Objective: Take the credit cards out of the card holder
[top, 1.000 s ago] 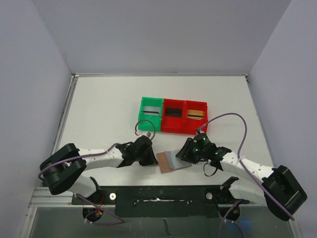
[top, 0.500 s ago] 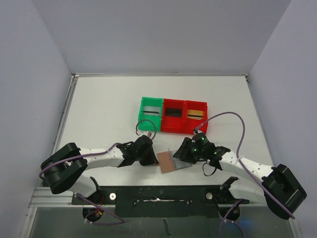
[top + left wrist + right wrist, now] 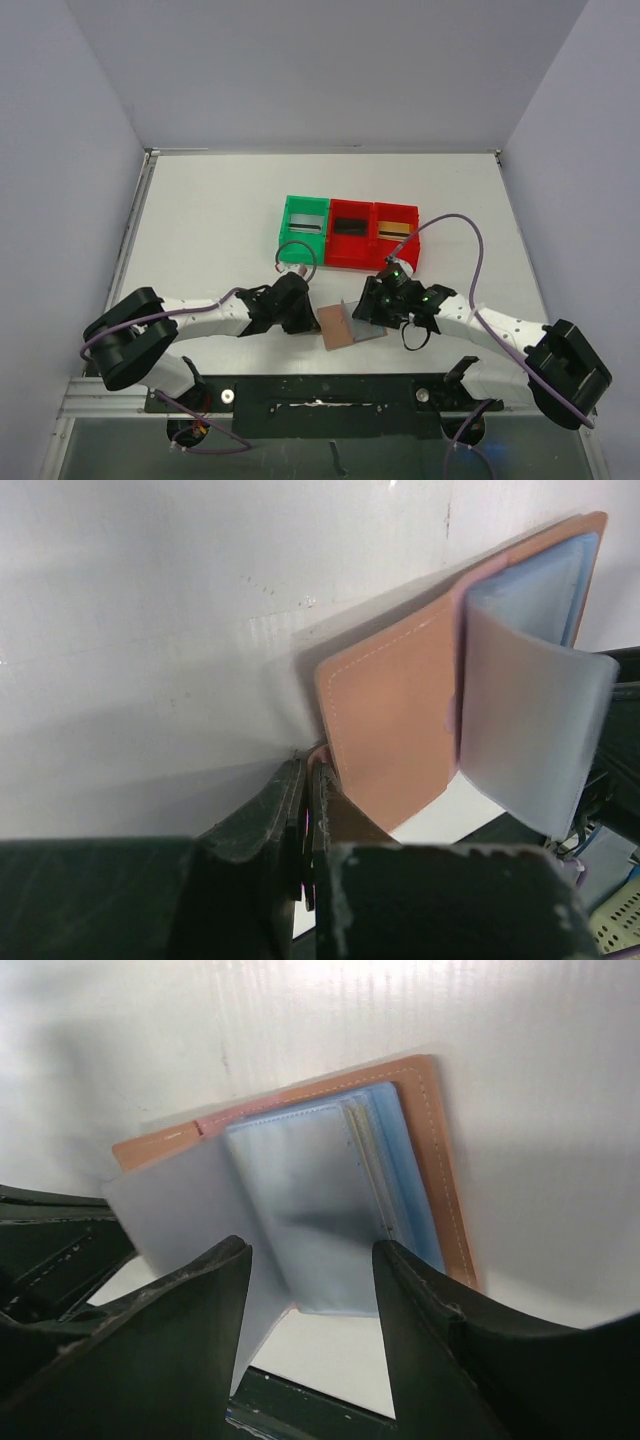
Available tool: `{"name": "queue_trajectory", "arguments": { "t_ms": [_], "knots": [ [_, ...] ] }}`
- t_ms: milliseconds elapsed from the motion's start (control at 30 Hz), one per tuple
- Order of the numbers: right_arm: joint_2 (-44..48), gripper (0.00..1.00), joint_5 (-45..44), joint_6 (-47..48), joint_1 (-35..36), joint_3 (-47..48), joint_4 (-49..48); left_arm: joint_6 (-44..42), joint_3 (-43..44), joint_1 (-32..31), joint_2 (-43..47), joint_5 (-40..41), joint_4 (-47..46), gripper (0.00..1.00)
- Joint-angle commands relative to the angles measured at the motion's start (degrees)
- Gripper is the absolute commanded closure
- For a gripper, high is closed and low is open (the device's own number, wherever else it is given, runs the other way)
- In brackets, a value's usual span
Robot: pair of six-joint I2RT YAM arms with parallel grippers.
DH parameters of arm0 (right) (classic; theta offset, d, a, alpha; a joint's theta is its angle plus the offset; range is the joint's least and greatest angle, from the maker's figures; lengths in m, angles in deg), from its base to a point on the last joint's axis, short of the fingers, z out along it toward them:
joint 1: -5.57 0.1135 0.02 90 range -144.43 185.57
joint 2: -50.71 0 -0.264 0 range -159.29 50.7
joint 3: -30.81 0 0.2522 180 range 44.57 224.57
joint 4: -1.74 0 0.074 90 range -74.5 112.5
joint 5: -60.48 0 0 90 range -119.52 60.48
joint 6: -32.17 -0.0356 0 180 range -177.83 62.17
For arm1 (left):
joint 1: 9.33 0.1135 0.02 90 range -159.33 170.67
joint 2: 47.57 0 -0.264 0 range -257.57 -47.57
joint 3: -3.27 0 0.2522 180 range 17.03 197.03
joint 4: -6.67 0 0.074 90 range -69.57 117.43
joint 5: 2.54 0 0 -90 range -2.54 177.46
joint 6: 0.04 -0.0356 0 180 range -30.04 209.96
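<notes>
The card holder (image 3: 336, 328), tan leather with light blue lining, lies open on the table between my grippers. My left gripper (image 3: 301, 316) is shut on its left edge by the snap tab; the left wrist view shows the jaws (image 3: 307, 780) pinched at the tan cover (image 3: 400, 720). My right gripper (image 3: 368, 308) is open and empty, its fingers straddling the clear sleeves (image 3: 300, 1200) just above them. One sleeve (image 3: 530, 730) stands lifted. A silvery card (image 3: 306, 229), a black card (image 3: 349, 227) and a gold card (image 3: 397, 232) lie in the bins.
A green bin (image 3: 289, 232) and two joined red bins (image 3: 352, 252) stand in a row just beyond the card holder. Purple cables loop over both arms. The table's near edge with the arm bases is right behind the grippers.
My right gripper has turned a little and opened wider, over the card holder. A clear sleeve that already stood up still stands. The left gripper has held still.
</notes>
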Motion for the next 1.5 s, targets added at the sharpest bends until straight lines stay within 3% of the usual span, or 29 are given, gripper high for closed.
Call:
{"name": "queue_trajectory", "arguments": {
  "t_ms": [0, 467, 667, 833, 1167, 1367, 1467],
  "knots": [
    [-4.61, 0.47, -1.40, 2.20, 2.68, 3.92, -0.14, -1.30, 2.28, -0.39, -1.17, -0.86, -2.29, 1.00],
    [-8.20, 0.60, 1.20, 3.35, 6.22, 7.84, -4.77, -1.43, 2.79, -0.43, -2.07, -1.21, -1.76, 1.00],
    [-2.54, 0.47, -9.78, 4.00, 5.68, 11.14, 6.41, -1.46, 3.02, -0.43, -1.57, -0.78, -0.42, 1.00],
    [-2.19, 0.38, -11.50, 6.38, 2.96, 11.65, 12.41, -2.06, 3.57, -0.43, -1.14, -1.03, -0.15, 1.00],
    [-9.36, 0.41, -8.55, 7.96, 4.55, 12.03, 9.57, -2.70, 5.11, -0.43, -1.77, -1.24, 0.64, 1.00],
    [-13.73, 0.39, -12.09, 7.03, 7.77, 14.23, 11.23, -3.03, 5.07, -0.43, -2.75, -1.96, 0.56, 1.00],
    [-16.08, 0.46, -15.19, 6.05, 8.75, 15.39, 13.69, -2.77, 5.65, -0.43, -3.51, -2.25, 0.87, 1.00]
  ]
}}
